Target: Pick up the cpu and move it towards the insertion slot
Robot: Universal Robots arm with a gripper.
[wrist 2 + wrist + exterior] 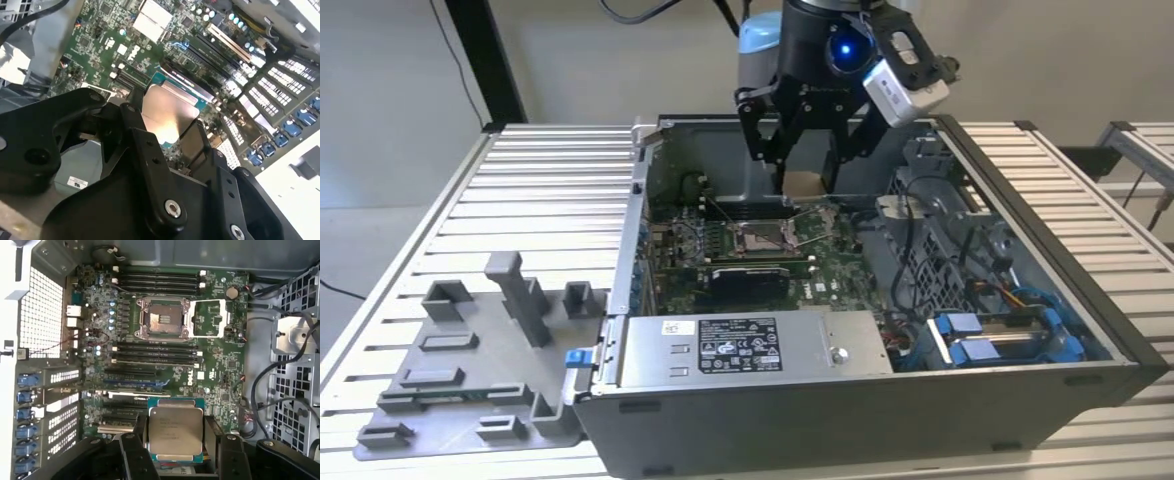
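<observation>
A: What step is in hand?

B: The carry. The gripper (pixel 175 460) is clamping the cpu (pixel 175 434) by two opposite edges, fingers (pixel 134 447) closed on it, and is holding it in the air over the board (pixel 220 365), inside the case (pixel 881 400).

A: Where is the cpu sitting against the slot?

B: It is hanging apart from the slot (pixel 162 317), with rows of black card connectors lying between the two. The slot frame is standing open.

A: What is the next move calling for?

B: In my judgement, a level travel across to the slot, keeping the chip square to the frame and clear of the lever.

A: What are the views adding to each other?

B: The first wrist view is showing chip and slot together. The second wrist view is showing the chip's bare metallic face (pixel 167 115). The exterior view is showing the arm reaching down into the case, well away from the tray (pixel 454 390) outside it.
</observation>
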